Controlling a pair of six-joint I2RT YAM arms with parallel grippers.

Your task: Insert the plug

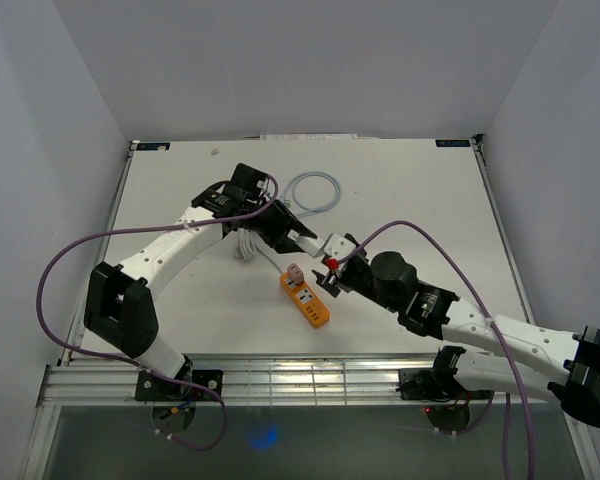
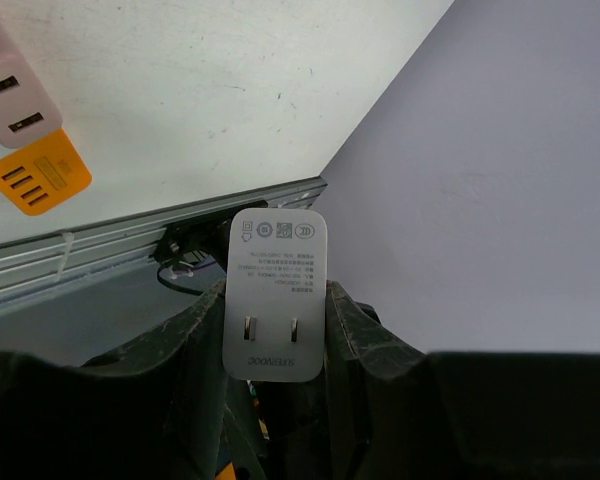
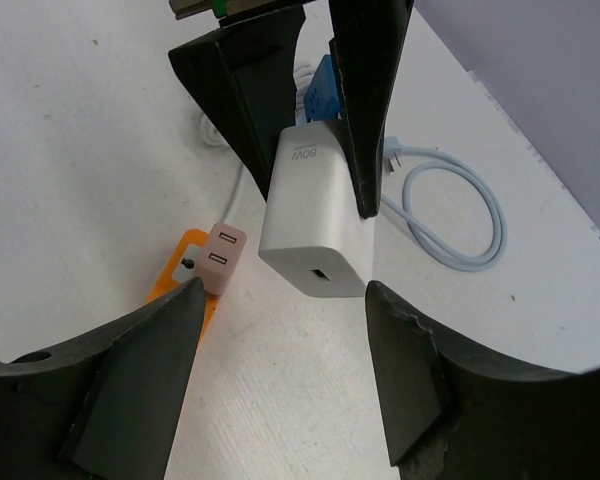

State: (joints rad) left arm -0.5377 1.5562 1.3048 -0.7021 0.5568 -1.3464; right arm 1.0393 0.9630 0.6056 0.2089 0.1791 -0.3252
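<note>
Clearly, left tool [image 2: 275, 310] pinches the white "80W" charger [image 3: 315, 225]; right tool [image 3: 285, 295] stands spread.

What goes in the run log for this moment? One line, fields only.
phase: pre-insert | left gripper: shut on charger | right gripper: open | power strip: charger not inserted

left gripper [image 2: 276, 300] clamped on plug [image 2: 276, 250] | right gripper [image 3: 285, 300] spread wide
</note>
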